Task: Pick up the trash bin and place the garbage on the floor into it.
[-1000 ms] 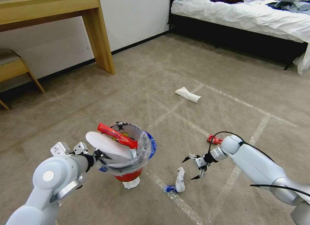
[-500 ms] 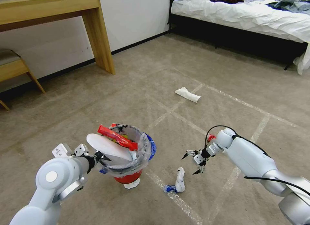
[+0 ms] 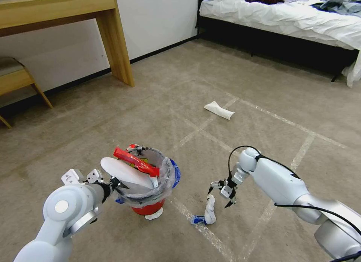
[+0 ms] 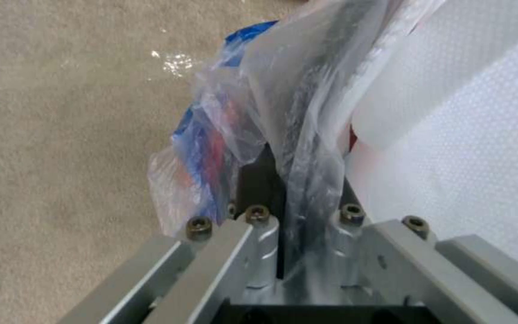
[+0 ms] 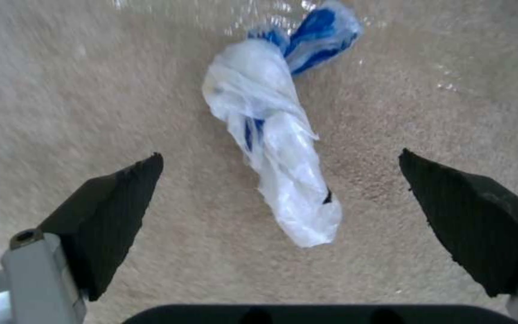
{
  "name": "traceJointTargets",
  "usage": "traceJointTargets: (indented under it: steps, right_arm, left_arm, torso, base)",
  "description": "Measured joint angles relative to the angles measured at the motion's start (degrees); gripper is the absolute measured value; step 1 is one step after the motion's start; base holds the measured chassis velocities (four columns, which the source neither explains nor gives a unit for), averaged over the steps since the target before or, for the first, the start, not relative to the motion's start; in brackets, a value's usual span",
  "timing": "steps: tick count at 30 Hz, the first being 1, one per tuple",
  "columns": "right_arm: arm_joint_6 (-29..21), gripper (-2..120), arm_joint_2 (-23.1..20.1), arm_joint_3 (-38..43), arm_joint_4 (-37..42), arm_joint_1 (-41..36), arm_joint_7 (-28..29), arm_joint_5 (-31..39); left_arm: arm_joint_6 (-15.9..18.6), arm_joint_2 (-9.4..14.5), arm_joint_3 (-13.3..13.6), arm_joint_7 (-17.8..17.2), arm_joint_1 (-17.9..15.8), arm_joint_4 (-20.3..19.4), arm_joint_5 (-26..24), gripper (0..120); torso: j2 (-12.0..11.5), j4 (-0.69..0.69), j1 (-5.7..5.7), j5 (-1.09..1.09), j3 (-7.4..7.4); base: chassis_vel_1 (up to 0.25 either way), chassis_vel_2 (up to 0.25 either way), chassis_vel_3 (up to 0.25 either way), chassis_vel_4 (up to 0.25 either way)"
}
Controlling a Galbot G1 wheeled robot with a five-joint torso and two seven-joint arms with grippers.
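Red bucket-shaped trash bin (image 3: 150, 207) with its clear bag liner is pinched at the rim by your left gripper (image 3: 119, 183), holding a white slipper (image 3: 126, 172) and red wrapper (image 3: 136, 161). Your right gripper (image 3: 222, 194) hangs spread over the knotted white-and-blue plastic bag (image 5: 277, 153) on the beige carpet (image 3: 233, 81).

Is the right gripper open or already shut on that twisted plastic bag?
Open. The right gripper has its fingers spread wide on either side of the twisted plastic bag, which lies untouched on the floor.
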Motion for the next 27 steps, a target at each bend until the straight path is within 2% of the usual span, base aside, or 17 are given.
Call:
traceJointTargets:
  steps: [7,13,20,27]
  right_arm:
    - [0.0,100,5.1,-0.4,-1.5,0.2,3.4,-8.6]
    - [0.0,100,6.2,-1.6,-2.7,0.1,4.0,-11.5]
    - [-0.1,100,6.9,-1.9,-9.4,-0.4,4.7,-8.7]
    - [-0.1,100,6.7,-1.6,-9.6,-1.2,6.0,-9.7]
  left_arm:
    - [0.0,-0.3,0.2,0.1,-0.2,0.6,0.4,4]
    - [0.1,-0.5,0.5,0.2,-0.8,1.0,0.5,4]
    - [0.2,-0.8,0.7,0.5,-0.9,1.4,1.0,4]
    - [0.3,-0.9,0.8,0.6,-1.0,1.6,1.1,4]
  torso:
    - [0.0,0.05,0.00,0.01,0.00]
    - [0.0,0.02,0.00,0.00,-0.01]
    - [0.0,0.02,0.00,0.01,0.00]
    - [0.0,0.03,0.00,0.01,0.00]
  base:
    - [0.000,0.000,0.000,0.000]
    - [0.000,0.000,0.000,0.000]
    - [0.000,0.000,0.000,0.000]
    - [0.000,0.000,0.000,0.000]
